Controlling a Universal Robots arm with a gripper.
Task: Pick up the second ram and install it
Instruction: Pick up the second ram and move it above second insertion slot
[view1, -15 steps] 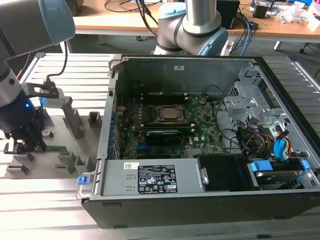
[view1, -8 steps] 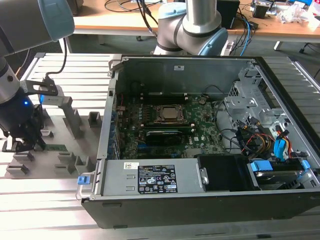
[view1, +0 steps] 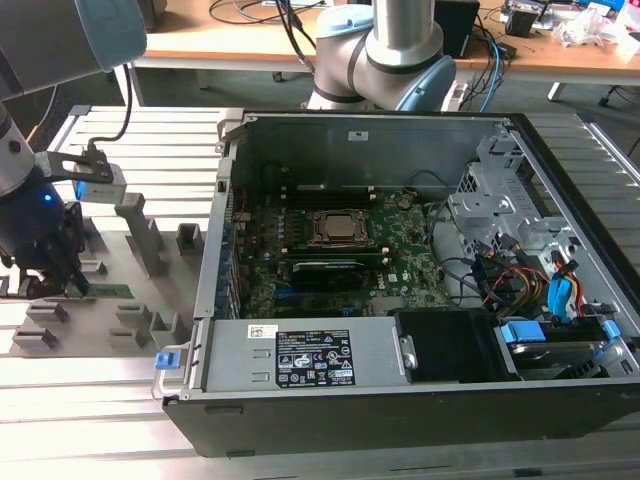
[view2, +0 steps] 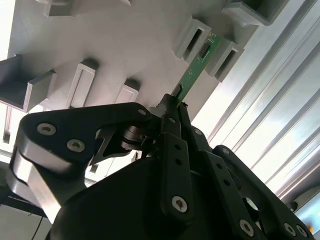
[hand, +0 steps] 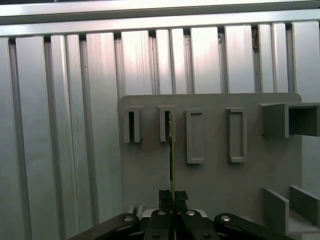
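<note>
The second ram is a thin green stick, and my gripper is shut on its near end. Its far end lies between two grey fixture blocks. In the first wrist view the ram shows edge-on, running from my gripper to a slotted block. In the exterior view my gripper is low over the grey fixture plate at the left, with the ram sticking out towards the computer case.
An open computer case stands to the exterior view's right of the fixture, with the green motherboard, the CPU socket and a dark stick seated beside it. Upright grey blocks stand on the plate. The table is ribbed aluminium.
</note>
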